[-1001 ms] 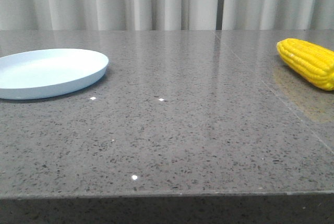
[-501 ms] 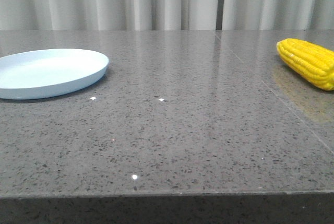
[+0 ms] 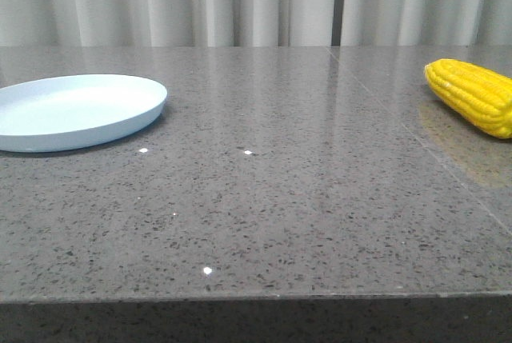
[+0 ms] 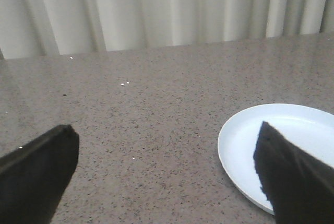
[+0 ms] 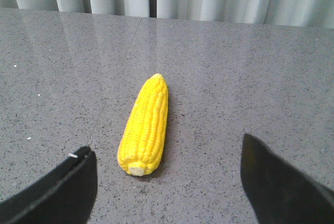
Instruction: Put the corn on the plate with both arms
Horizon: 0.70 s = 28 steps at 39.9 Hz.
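Your right gripper (image 5: 167,182) is wide open, and the corn (image 5: 145,125) lies flat on the bench (image 5: 235,78) just ahead of it, in line with the gap between the fingers, stub end toward the gripper. Your left gripper (image 4: 167,174) is wide open too and holds nothing. The plate (image 4: 261,140) sits on the bench well below the gripper, and one finger hides part of its rim from the wrist camera.

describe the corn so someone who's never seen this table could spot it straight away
Start at the grey speckled table in front of the pale curtains and look to its far right side, well away from the pale blue plate on the left. The corn lies there on its side, the only bright yellow thing, ribbed with neat kernel rows.
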{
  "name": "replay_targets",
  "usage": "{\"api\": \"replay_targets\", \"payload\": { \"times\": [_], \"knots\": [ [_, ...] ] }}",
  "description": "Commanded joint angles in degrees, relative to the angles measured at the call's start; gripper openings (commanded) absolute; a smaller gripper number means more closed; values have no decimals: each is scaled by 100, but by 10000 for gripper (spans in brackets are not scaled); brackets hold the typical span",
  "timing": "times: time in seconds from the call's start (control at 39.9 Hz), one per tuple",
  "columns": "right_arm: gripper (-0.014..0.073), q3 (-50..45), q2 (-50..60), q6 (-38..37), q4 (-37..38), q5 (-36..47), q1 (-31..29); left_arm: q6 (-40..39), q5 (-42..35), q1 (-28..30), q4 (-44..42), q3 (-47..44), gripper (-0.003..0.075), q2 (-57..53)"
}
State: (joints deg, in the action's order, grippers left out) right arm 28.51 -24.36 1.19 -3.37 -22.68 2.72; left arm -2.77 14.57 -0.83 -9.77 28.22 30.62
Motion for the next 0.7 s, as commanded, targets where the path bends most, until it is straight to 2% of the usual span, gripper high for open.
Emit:
{"api": "replay_targets", "payload": {
  "times": [0.0,0.4,0.68],
  "knots": [
    [591,191,-76,4,-15,494,-26,-15,-440,-224,80,506,657,616],
    [591,191,-76,4,-15,494,-26,-15,1262,-1102,257,2316,657,3424],
    [591,191,-76,4,-15,494,-26,-28,2189,-1105,593,3490,657,5093]
  ]
}}
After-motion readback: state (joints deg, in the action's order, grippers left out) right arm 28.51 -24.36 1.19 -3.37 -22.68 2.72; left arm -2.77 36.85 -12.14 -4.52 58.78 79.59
